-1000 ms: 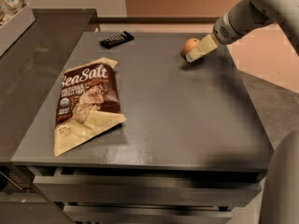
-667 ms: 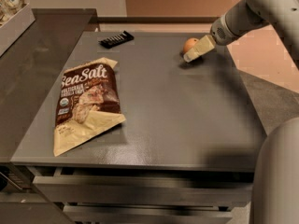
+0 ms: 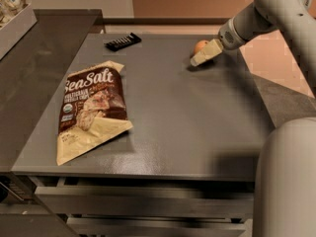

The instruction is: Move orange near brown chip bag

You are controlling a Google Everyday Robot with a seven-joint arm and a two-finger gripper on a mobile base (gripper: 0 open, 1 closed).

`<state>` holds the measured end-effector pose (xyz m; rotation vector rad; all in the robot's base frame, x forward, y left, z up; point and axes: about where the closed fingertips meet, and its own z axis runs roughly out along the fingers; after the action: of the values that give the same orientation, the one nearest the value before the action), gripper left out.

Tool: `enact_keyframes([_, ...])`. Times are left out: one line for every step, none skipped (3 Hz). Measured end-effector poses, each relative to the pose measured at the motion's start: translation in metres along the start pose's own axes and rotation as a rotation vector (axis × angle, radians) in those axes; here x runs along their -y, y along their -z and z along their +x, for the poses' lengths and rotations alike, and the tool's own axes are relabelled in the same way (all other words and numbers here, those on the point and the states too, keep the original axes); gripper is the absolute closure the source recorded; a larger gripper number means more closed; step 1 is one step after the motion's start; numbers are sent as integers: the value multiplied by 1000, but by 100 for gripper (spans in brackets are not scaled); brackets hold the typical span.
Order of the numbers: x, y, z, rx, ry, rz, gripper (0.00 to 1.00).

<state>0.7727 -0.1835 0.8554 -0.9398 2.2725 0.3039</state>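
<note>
The orange (image 3: 199, 46) is small and round and sits at the far right of the grey table top (image 3: 187, 117). My gripper (image 3: 203, 56) is right against it, reaching in from the right and covering its lower right side. The brown chip bag (image 3: 91, 107), dark brown and cream with "Sea Salt" lettering, lies flat on the left of the table, far from the orange.
A small black remote-like bar (image 3: 122, 41) lies at the far left of the table. A darker counter (image 3: 29, 83) adjoins on the left, with a box (image 3: 15, 23) at its back. My robot arm (image 3: 289, 181) fills the lower right corner.
The arm has shifted slightly down and to the left, and the orange has moved very slightly with the gripper. The bag and the black bar have not moved.
</note>
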Motion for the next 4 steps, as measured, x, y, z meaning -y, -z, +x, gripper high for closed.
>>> enact_keyframes([-8, -5, -9, 42, 5, -48, 31])
enact_keyframes([-12, -7, -15, 69, 9, -78, 85])
enact_keyframes([-108, 51, -22, 105, 202, -257, 100])
enact_keyframes([-233, 56, 2, 58, 391, -499, 100])
